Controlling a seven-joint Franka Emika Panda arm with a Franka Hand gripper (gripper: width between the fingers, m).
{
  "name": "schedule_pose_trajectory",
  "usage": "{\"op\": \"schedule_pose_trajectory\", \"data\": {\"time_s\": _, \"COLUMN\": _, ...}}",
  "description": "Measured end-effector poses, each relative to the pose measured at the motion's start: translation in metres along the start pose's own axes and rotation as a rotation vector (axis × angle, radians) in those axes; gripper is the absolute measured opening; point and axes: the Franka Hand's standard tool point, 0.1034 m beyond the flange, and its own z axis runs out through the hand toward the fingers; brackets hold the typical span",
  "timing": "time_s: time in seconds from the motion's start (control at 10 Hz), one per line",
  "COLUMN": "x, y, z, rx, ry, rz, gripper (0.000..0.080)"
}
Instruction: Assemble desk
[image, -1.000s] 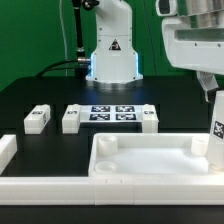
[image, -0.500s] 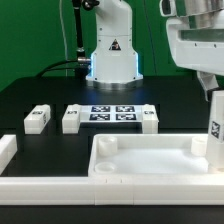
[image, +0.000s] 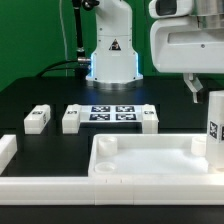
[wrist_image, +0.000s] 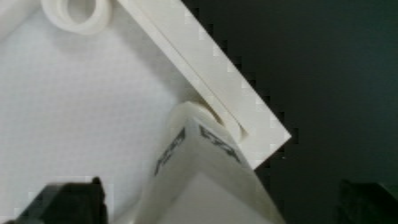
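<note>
The black bench (image: 40, 95) carries the desk's tabletop (image: 150, 160), a wide white slab with a raised rim and round corner sockets. Behind the tabletop lies the marker board (image: 112, 113). 3 loose legs (image: 37, 118) sit in a row with that board, also behind the tabletop.

1 standing leg (image: 215, 125) rises at a corner of the tabletop on the exterior view's right, its long axis vertical and its tag facing the camera. In the wrist view its foot meets the corner socket, though it is hard to tell whether it is fully seated.

The fingers (image: 190, 85) hang on either side of the top of this leg, spread wide and gripping nothing. In the wrist view their dark tips flank the leg without touching it.

So the standing leg's top lies between the fingers. The next legs to fetch lie behind the tabletop, toward the exterior view's left.
</note>
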Motion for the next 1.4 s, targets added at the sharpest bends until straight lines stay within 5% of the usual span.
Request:
{"op": "schedule_pose_trajectory", "data": {"time_s": 0.1, "x": 0.0015, "y": 0.0015, "z": -0.0008, "rx": -0.055, "ry": 0.029, "rz": -0.265, "gripper": 0.0648}}
{"op": "schedule_pose_trajectory", "data": {"time_s": 0.2, "x": 0.0033, "y": 0.0011, "z": -0.0007, "rx": -0.064, "ry": 0.04, "rz": -0.446, "gripper": 0.0649}}
{"op": "schedule_pose_trajectory", "data": {"time_s": 0.4, "x": 0.0038, "y": 0.0015, "z": 0.0006, "rx": -0.055, "ry": 0.042, "rz": -0.452, "gripper": 0.0649}}
{"op": "schedule_pose_trajectory", "data": {"time_s": 0.5, "x": 0.0039, "y": 0.0016, "z": 0.0006, "rx": -0.055, "ry": 0.042, "rz": -0.456, "gripper": 0.0511}}
{"op": "schedule_pose_trajectory", "data": {"time_s": 0.6, "x": 0.0037, "y": 0.0014, "z": 0.0006, "rx": -0.054, "ry": 0.042, "rz": -0.44, "gripper": 0.0511}}
{"op": "schedule_pose_trajectory", "data": {"time_s": 0.7, "x": 0.0032, "y": 0.001, "z": 0.0008, "rx": -0.05, "ry": 0.043, "rz": -0.338, "gripper": 0.0316}}
{"op": "schedule_pose_trajectory", "data": {"time_s": 1.0, "x": 0.0036, "y": 0.0012, "z": 0.0007, "rx": -0.044, "ry": 0.048, "rz": -0.146, "gripper": 0.0291}}
{"op": "schedule_pose_trajectory", "data": {"time_s": 1.2, "x": 0.0039, "y": 0.0005, "z": 0.0008, "rx": -0.017, "ry": 0.045, "rz": 0.252, "gripper": 0.0291}}
{"op": "schedule_pose_trajectory", "data": {"time_s": 1.4, "x": 0.0083, "y": 0.0057, "z": 0.0021, "rx": 0.068, "ry": 0.02, "rz": 0.592, "gripper": 0.0291}}
